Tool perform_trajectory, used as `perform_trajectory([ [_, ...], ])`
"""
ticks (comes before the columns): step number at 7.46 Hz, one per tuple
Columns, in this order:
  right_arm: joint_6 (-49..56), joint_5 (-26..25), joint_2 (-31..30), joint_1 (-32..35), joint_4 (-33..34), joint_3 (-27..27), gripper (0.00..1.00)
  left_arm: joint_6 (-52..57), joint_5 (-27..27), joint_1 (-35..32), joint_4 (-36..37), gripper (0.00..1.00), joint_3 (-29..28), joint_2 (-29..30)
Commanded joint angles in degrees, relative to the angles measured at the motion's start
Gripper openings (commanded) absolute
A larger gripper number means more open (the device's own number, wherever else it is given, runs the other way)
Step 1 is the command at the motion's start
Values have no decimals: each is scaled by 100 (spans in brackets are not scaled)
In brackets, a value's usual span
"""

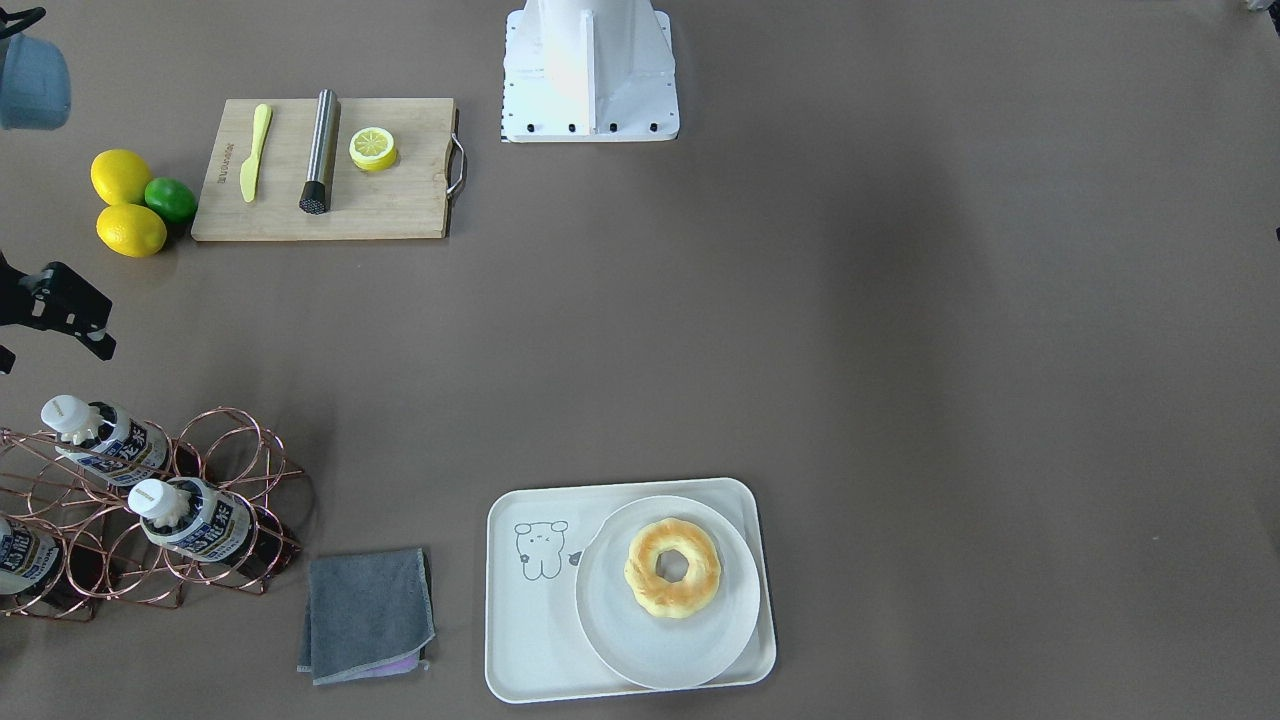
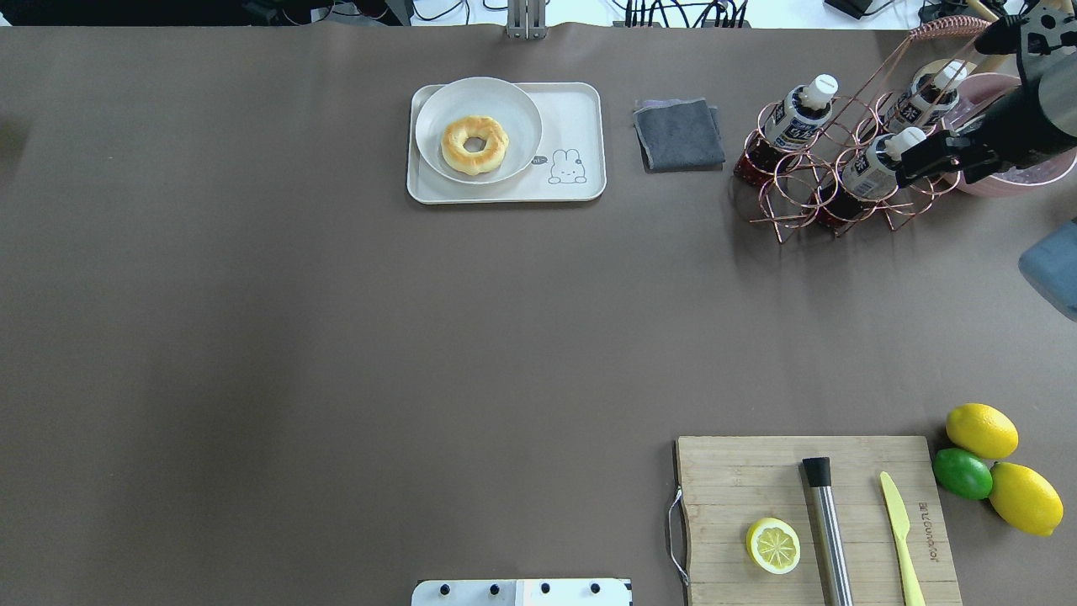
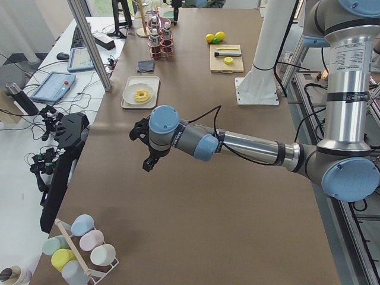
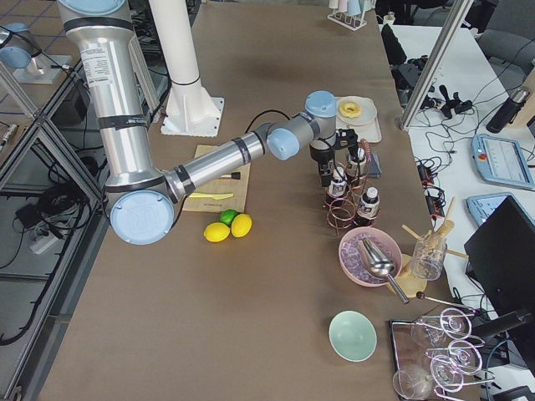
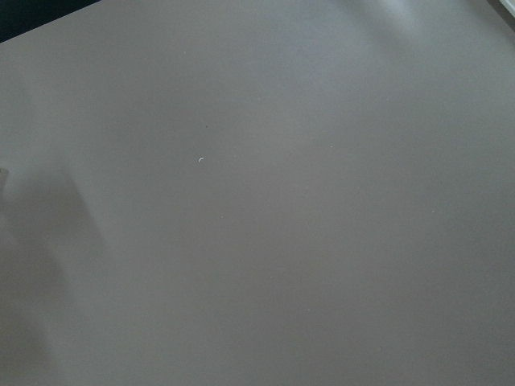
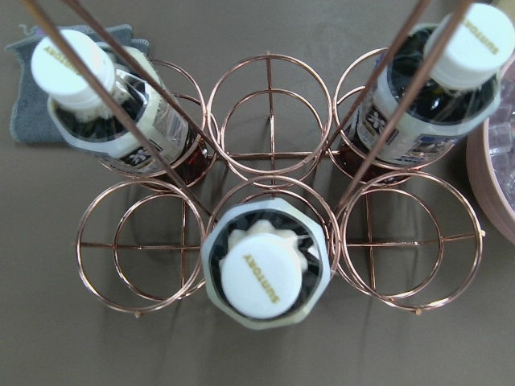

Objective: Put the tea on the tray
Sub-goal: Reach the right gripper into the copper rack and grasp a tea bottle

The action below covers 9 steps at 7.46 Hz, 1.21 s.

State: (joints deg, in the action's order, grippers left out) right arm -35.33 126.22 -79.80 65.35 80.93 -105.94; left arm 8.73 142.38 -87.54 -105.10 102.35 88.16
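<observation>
Tea [image 6: 265,273]: capped bottle standing upright in the middle ring of the lower row of a copper wire rack [image 6: 269,154], its white cap just below the centre of the right wrist view.
Other two bottles: one at the upper left [image 6: 80,80] and one at the upper right [image 6: 451,72] of that view, each in its own ring of the upper row.
Right gripper [image 2: 910,168]: reaches in from the right edge of the overhead view, and its dark tip is just beside the tea's cap. It seems to hang above the bottle rather than around it. The fingertips are spread wide.
Pink bowl [image 2: 1052,172]: just right of the rack in the overhead view, partly behind the arm.
Grey cloth [image 2: 680,135]: folded on the table, just left of the rack, between rack and tray.
Tray [image 2: 589,181]: top centre of the overhead view, well apart from the rack, with no bottle on it. A round plate [image 2: 437,101] covers its left part, and a doughnut [image 2: 475,145] lies on the plate.
Cutting board [image 2: 732,480]: lower right of the overhead view. It carries a lemon half [image 2: 774,545], a metal rod [image 2: 829,530] and a yellow knife [image 2: 899,526].
Left gripper [image 3: 148,163]: seen only in the left side view, above bare table and well apart from the rack. It is open.
</observation>
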Motion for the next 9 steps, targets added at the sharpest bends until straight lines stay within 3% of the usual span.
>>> perform_trajectory([
  [1,-70,-185,306,-101,2,188,81,-3,18,0,-115,98,4,-35],
  [7,17,-545,510,-84,-7,188,68,-3,18,0,-204,98,-4,-97],
  [9,26,-783,484,-101,2,223,68,-3,18,0,-204,98,-4,-97],
])
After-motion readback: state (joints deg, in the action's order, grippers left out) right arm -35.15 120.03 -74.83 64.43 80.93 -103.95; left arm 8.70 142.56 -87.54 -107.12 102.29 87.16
